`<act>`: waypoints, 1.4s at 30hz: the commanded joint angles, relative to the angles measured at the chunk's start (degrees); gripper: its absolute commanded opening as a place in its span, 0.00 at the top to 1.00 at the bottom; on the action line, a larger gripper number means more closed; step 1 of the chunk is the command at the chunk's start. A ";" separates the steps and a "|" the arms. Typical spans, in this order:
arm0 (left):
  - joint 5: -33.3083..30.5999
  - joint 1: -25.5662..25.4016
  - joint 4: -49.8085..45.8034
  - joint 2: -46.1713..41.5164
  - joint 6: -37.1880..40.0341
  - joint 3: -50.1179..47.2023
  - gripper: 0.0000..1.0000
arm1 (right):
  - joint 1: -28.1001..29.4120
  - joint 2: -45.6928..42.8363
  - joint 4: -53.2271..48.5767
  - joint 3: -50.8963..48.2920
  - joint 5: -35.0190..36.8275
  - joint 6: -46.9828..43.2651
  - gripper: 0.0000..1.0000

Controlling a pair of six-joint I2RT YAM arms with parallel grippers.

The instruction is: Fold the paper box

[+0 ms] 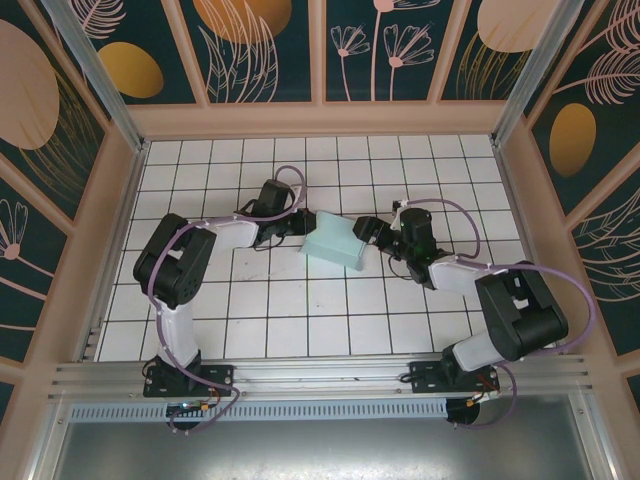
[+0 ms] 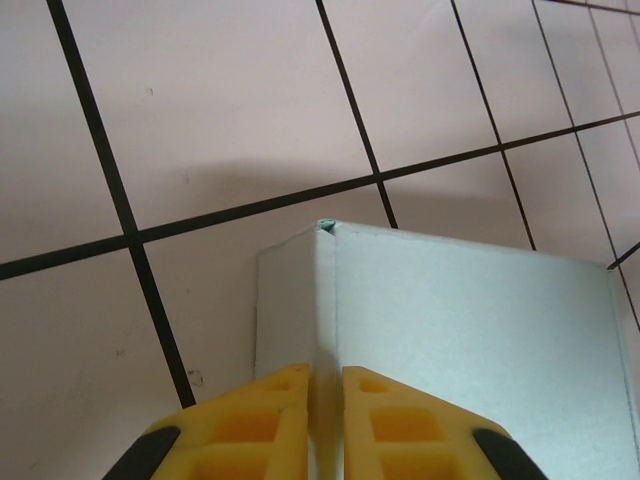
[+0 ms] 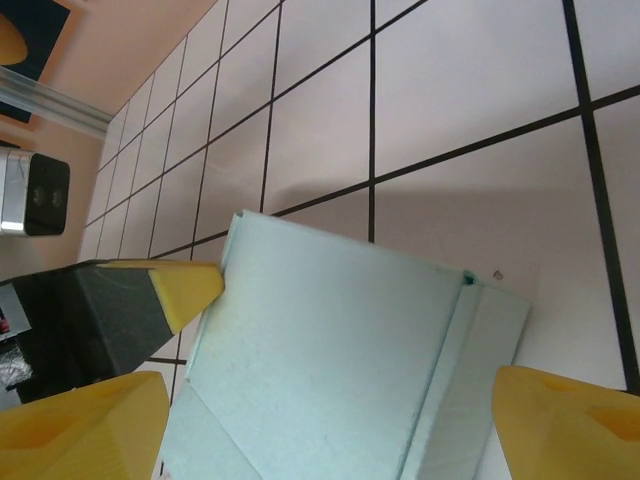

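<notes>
The left fingers (image 2: 265, 425) clench the paper box (image 1: 336, 244) wall at 9 o'clock, while the right fingers (image 3: 565, 425) stand released at 3 o'clock; tugging may crease it.

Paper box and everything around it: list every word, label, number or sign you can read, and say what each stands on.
No readable text in any view.
paper box: plain mint card, no print on the faces shown.
wall panels: painted leaves and flowers, no lettering.
tiled table: black grid lines only, no marks.
small board by the left arm's base: too small to tell whether it bears any writing.
</notes>
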 commanded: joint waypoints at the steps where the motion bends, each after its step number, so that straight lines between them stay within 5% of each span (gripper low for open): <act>1: 0.71 0.81 -1.84 4.47 -1.39 -2.90 0.90 | -0.40 1.39 4.28 -1.58 -2.38 2.70 0.16; 9: 2.56 1.25 0.70 5.37 -2.73 -4.40 1.00 | -0.35 4.19 10.29 -2.76 -5.98 6.82 0.17; 22: 2.71 2.17 2.67 4.64 -4.87 -8.22 1.00 | -0.46 3.90 9.96 -3.12 -6.69 6.47 0.17; 29: 2.91 2.21 2.15 3.92 -4.83 -7.31 1.00 | -0.54 -2.47 3.36 -3.81 2.79 4.52 0.17; 42: 3.03 2.26 3.25 4.39 -5.83 -7.65 1.00 | -0.47 7.00 0.16 3.64 -4.93 8.49 0.17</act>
